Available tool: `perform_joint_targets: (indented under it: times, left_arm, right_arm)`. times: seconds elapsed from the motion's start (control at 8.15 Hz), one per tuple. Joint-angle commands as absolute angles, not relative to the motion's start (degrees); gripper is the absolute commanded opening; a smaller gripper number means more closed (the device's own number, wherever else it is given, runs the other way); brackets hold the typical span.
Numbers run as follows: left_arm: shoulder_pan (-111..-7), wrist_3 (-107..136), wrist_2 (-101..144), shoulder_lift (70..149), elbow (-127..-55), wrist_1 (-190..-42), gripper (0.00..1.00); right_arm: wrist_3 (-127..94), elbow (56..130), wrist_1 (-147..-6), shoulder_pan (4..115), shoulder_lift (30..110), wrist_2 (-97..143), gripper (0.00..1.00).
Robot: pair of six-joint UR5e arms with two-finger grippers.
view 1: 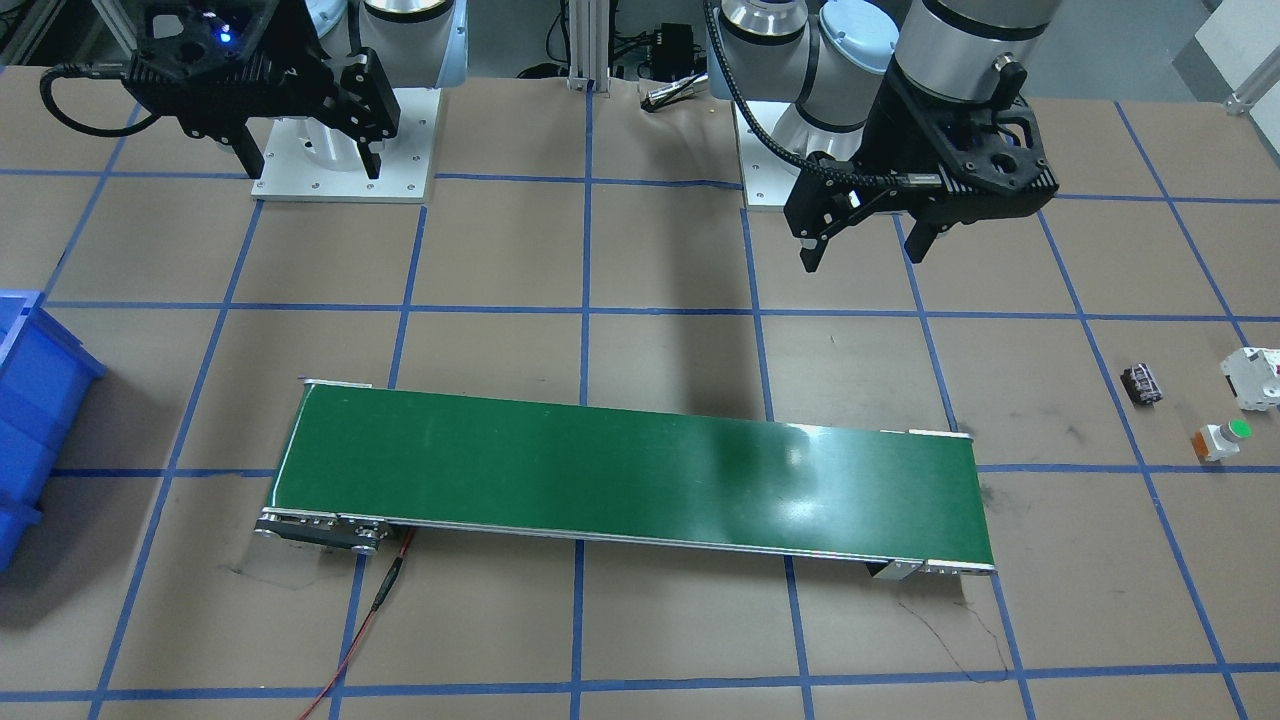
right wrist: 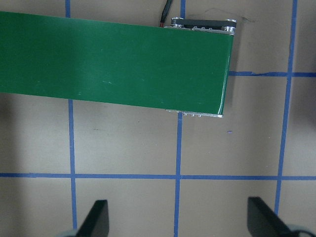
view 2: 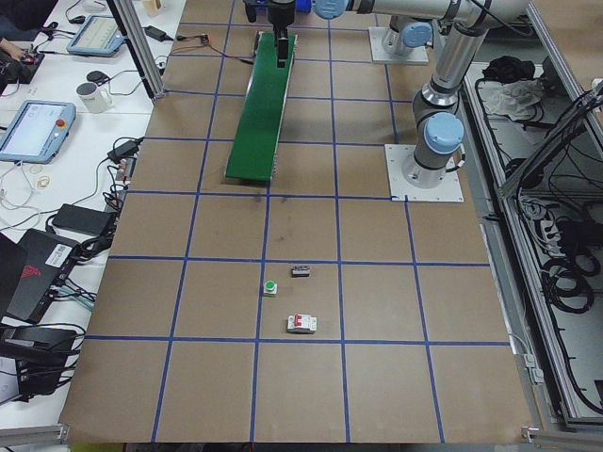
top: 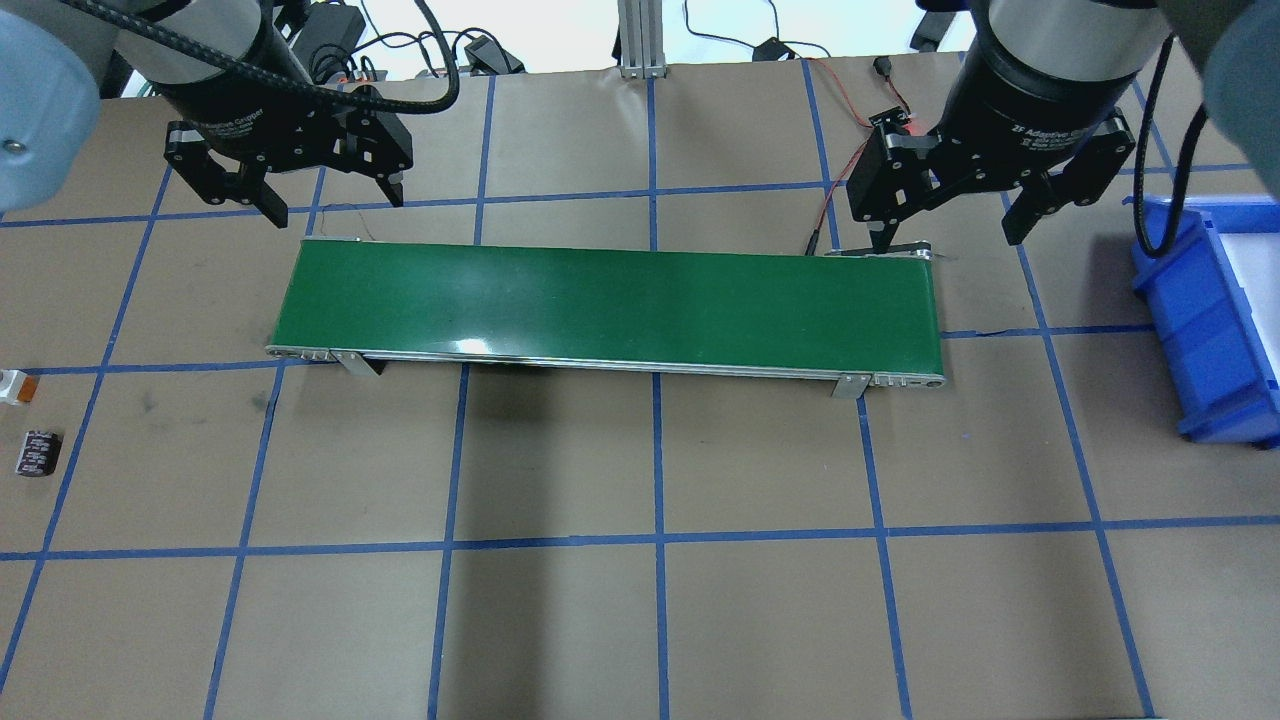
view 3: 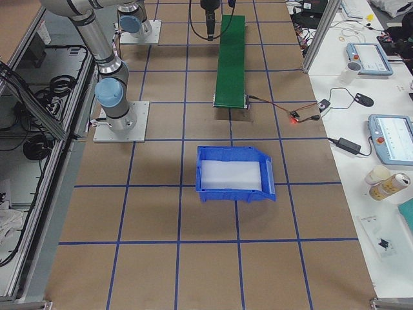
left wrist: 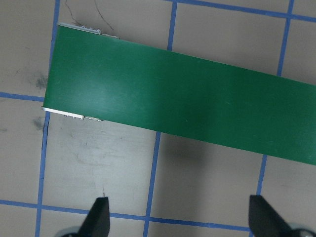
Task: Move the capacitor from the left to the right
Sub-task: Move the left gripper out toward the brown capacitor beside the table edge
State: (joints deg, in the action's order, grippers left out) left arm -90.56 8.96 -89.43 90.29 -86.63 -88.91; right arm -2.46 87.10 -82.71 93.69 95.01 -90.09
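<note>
My left gripper (view 1: 862, 255) hung in the upper right of the front-facing view, its two black fingers spread wide with nothing between them. It was above the brown table (view 1: 680, 630) with its grid of blue tape. My right gripper (view 1: 312, 165) hung in the upper left of that view, its fingers likewise apart and empty.

The small dark blocky capacitor with silvery ribbed terminals (view 1: 1142, 384) lay on the table at the right edge of the front-facing view. It was well apart from both grippers, and lower in the frame than my left one. Near it stood a white breaker block with a red mark (view 1: 1255, 378) and a green-capped white-and-orange push button (view 1: 1222, 440), neither touching it.

A long green conveyor belt with silver end rollers (view 1: 630, 470) ran across the middle of the frame. A blue plastic bin (view 1: 30, 400) sat at the left edge.
</note>
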Motion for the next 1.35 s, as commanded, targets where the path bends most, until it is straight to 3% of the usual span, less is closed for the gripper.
perform_joint_targets:
  times: [0.0,0.49,0.86,1.23]
  left_arm:
    - [-86.0,7.7,-89.8,92.4,-86.7,-88.2,1.0]
    - [-67.1,-7.6,-90.4,92.9,-90.7,-86.7,1.0]
    - [-55.1,-17.1,-90.4,96.0,-99.8,-73.0,1.0]
    - [-45.9,-31.2,-90.4,103.0,-101.5,-61.7,1.0]
  right_arm:
    - [-2.5,87.1,-82.7,93.7,95.0,-90.1,1.0]
    - [-2.5,87.1,-82.6,93.7,95.0,-90.1,1.0]
    - [-2.5,87.1,-82.6,93.7,95.0,-90.2,1.0]
    - [-2.4,87.1,-82.6,93.7,95.0,-90.2,1.0]
